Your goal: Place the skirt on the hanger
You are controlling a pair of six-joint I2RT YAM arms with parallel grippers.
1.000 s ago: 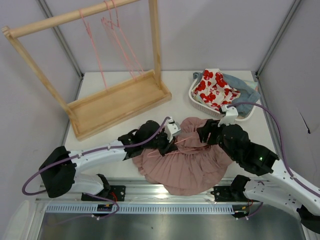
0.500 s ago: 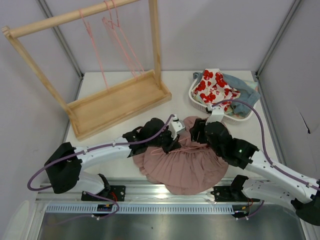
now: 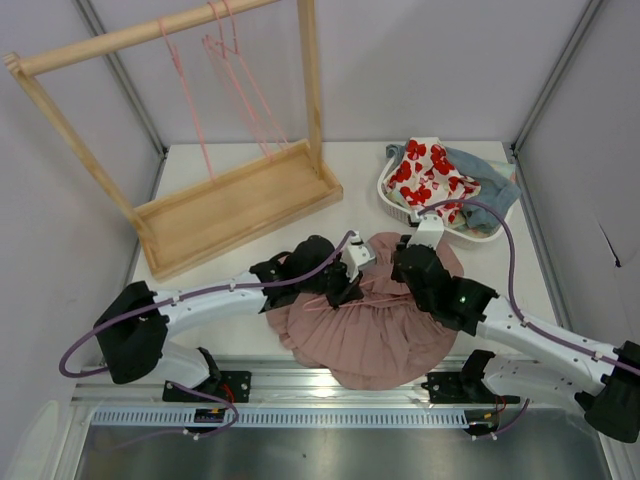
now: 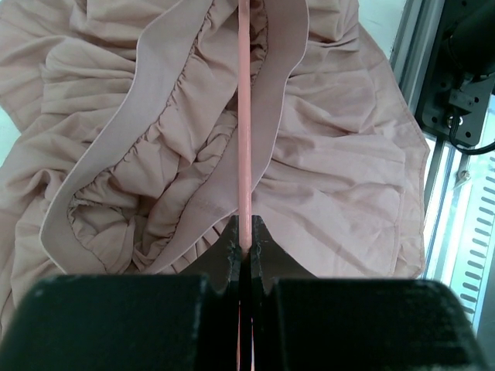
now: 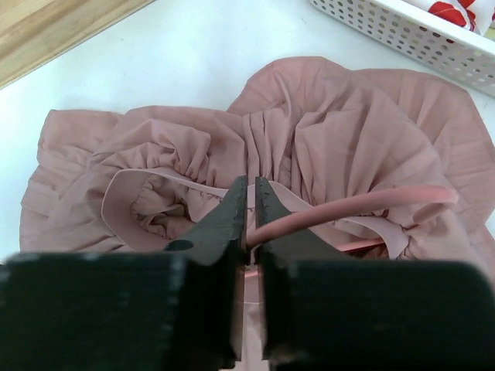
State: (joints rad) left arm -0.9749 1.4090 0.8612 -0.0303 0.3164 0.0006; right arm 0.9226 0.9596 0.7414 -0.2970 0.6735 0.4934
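Currently the dusty-pink pleated fabric skirt (image 3: pixel 375 330) lies bunched on the white table (image 3: pixel 360 165), near-centre between the two arms, just near of the white perforated basket (image 3: pixel 398 212) and right of the wooden rack (image 3: pixel 240 205). A thin pink wire hanger (image 4: pixel 244 116) lies on top of it, across the gathered waist. The left gripper (image 4: pixel 244 238) has its jaws pinched tight on one straight bar of the hanger, and that bar runs away from the fingers over the waistband loop. My read is that this grip pins the hanger so it can't slide or roll while the other end is worked. The right gripper (image 5: pixel 251 197) has its jaws nearly together, with the hanger's curved end running into the gap. It looks clamped on the wire, but I can't tell whether a fold of waistband is caught in there too. It's probably gripping there to steer the rounded corner under the elastic, since the waist opening sits just left of its fingers. The skirt isn't on the hanger yet, as the wire rests over the cloth and not inside the waist. One risk is that the thin wire twists between two narrow pinch points. Spare pink hangers (image 3: pixel 235 70) hang on the rack rail at far left. The red-flowered white cloth (image 3: pixel 425 175) and blue-grey garment (image 3: pixel 490 180) sit in the basket, out of play.
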